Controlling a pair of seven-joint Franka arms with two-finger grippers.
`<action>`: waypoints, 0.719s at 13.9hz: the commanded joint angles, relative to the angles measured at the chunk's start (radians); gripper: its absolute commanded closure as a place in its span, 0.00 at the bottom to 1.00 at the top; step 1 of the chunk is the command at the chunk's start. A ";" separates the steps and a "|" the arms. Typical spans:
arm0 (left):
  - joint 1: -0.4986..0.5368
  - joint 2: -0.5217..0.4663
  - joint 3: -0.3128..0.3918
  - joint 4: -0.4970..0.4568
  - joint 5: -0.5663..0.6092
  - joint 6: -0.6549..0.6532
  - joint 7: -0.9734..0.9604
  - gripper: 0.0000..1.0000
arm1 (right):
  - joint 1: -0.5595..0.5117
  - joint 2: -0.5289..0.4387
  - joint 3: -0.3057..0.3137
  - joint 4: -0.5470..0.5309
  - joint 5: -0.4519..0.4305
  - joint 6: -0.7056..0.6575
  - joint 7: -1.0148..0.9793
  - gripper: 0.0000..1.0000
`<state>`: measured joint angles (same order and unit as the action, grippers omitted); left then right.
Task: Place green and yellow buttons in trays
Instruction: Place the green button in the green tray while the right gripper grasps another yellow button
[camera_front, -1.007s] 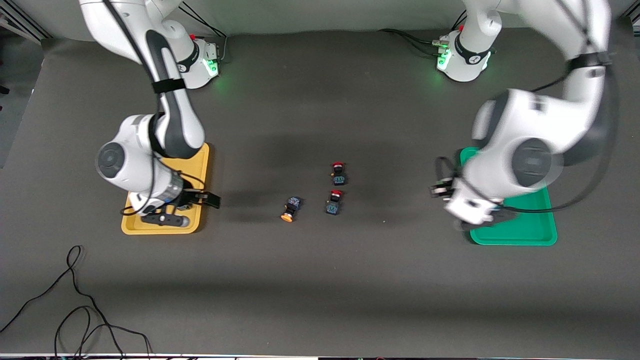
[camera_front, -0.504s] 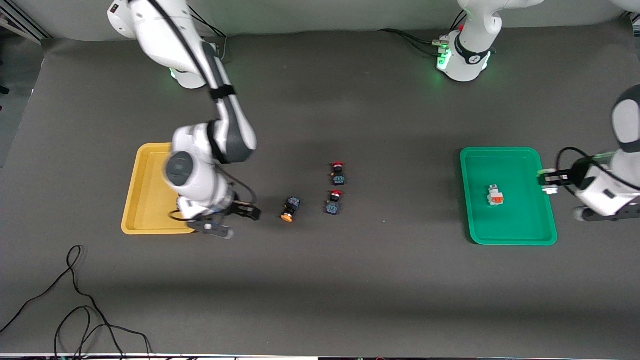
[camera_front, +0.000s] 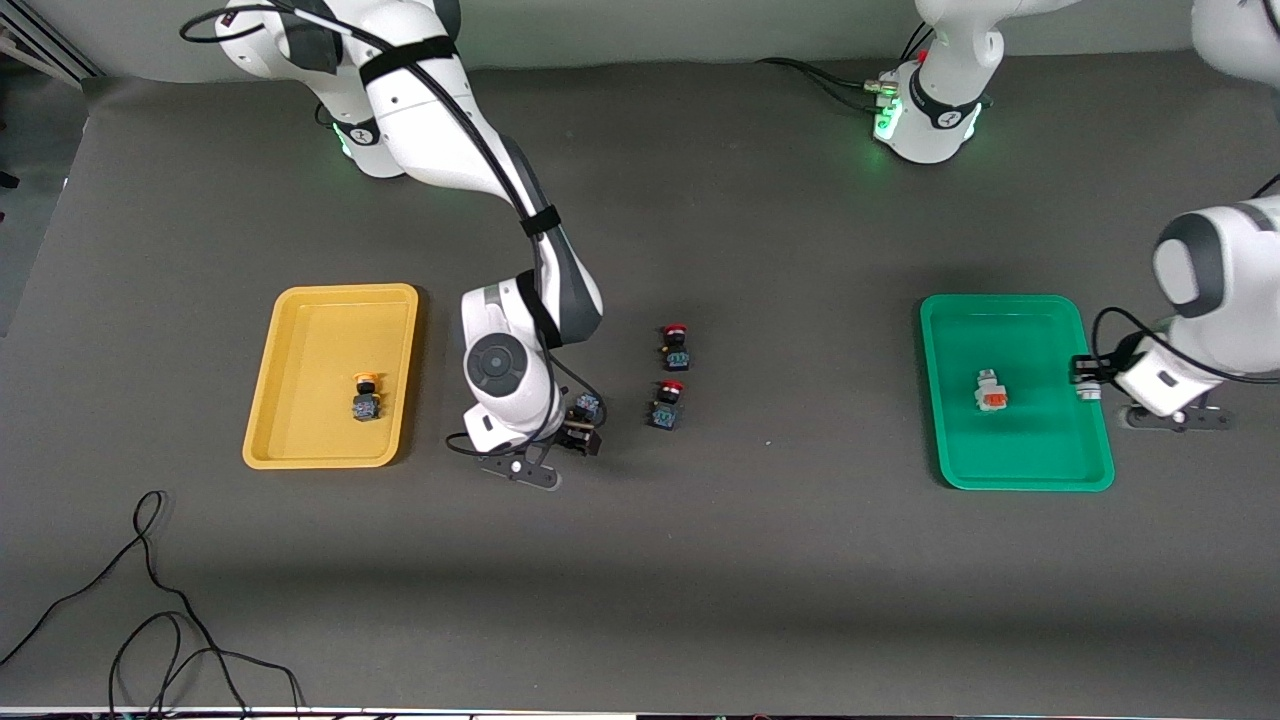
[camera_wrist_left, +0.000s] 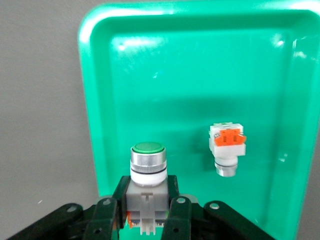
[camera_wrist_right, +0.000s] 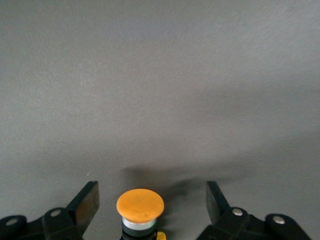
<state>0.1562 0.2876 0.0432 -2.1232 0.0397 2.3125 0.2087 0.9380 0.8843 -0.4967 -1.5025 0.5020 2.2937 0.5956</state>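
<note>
Two hands | left hand (camera_wrist_left: 145, 220) grips green-capped button (camera_wrist_left: 147, 167) | no writing legible

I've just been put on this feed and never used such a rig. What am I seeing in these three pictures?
Two white robot arms work at a dark table. The high picture faces them; the other two come from cameras on their wrists. The right claw is open around a yellow-capped button on the table, near two red-capped buttons. The left claw holds a green-capped button at the green tray's edge; a white button with an orange part lies inside. The yellow tray holds another yellow-capped button.
</note>
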 joint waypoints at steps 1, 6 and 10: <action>0.008 0.040 -0.011 -0.090 0.023 0.154 0.017 0.84 | -0.001 0.018 0.018 0.038 0.020 -0.003 0.046 0.05; 0.023 0.079 -0.013 -0.077 0.025 0.163 0.050 0.15 | 0.021 0.015 0.035 -0.001 0.021 0.012 0.047 0.13; 0.023 0.038 -0.013 0.004 0.025 0.032 0.052 0.00 | 0.021 0.010 0.036 -0.012 0.023 0.026 0.035 1.00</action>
<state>0.1667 0.3657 0.0401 -2.1673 0.0528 2.4402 0.2436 0.9486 0.8960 -0.4527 -1.5067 0.5022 2.2987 0.6256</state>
